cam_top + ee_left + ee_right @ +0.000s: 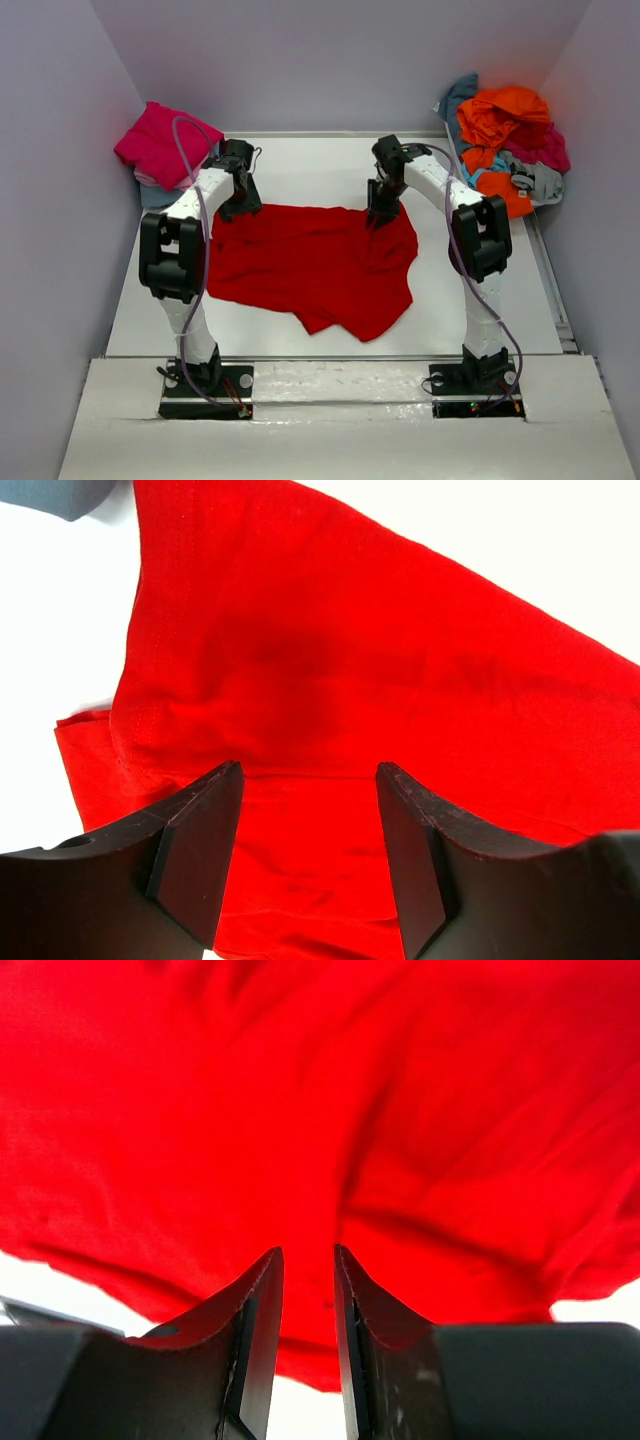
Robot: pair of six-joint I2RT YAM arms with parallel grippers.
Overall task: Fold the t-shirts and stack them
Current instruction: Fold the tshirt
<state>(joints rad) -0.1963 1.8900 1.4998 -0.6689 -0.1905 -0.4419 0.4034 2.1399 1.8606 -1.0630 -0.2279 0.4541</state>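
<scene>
A bright red t-shirt (310,265) lies spread and creased on the white table between the arms. My left gripper (240,205) is at its far left corner. In the left wrist view the left gripper (310,775) is open, jaws wide apart over the red cloth (350,660). My right gripper (381,215) is at the shirt's far edge, right of centre. In the right wrist view the right gripper (308,1252) has its jaws nearly together with red cloth (300,1090) between them, and creases run out from the tips.
A folded magenta shirt (165,145) lies on pale pink and grey-blue cloth at the back left; a grey-blue corner (65,495) shows in the left wrist view. A loose pile of orange, teal, grey and magenta shirts (505,125) sits at the back right. Walls enclose the table.
</scene>
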